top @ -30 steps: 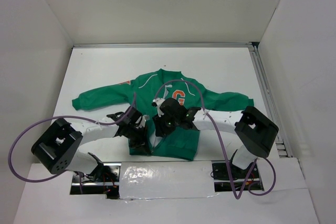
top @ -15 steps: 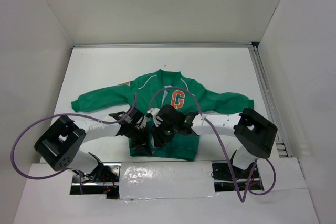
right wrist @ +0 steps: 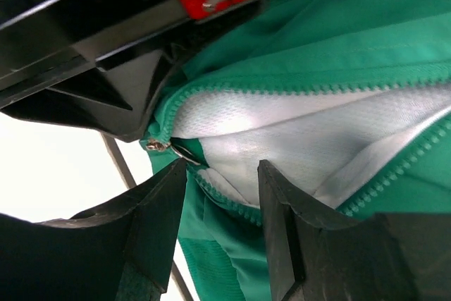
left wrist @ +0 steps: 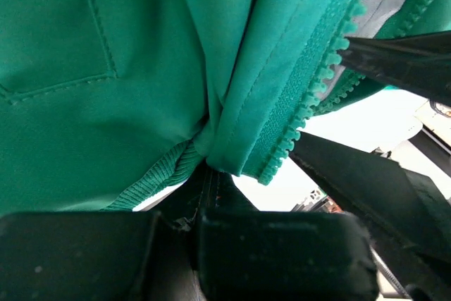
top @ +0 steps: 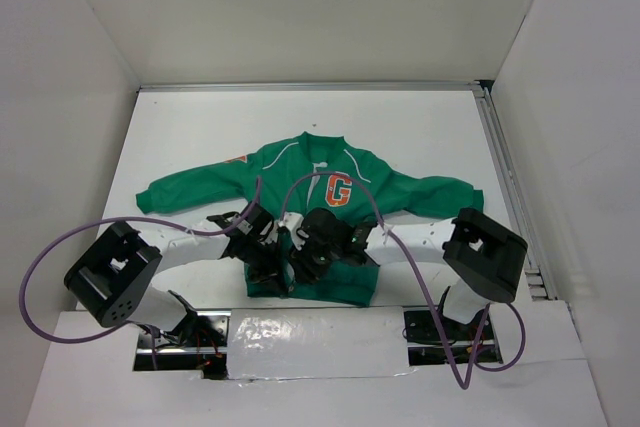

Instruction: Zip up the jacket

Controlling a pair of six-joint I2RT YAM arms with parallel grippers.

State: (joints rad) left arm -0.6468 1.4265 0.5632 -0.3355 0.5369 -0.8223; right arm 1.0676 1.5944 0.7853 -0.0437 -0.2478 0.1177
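Nearest the bases, left gripper (left wrist: pixel 210 174) clamped shut on the ribbed hem (left wrist: pixel 158 174) of the jacket (top: pixel 300 162), just beside the unjoined zipper teeth (left wrist: pixel 303 111). Alongside, right gripper (right wrist: pixel 222 170) with jaws apart, straddling the white lining (right wrist: pixel 296 132) near the zipper slider (right wrist: pixel 156 145). Farther out, orange G patch (top: pixel 339 189), then both sleeves spread flat mid-way across the white table (top: pixel 200 117).

Green jacket (top: pixel 285 165) lying flat, front up, sleeves spread, front unzipped.
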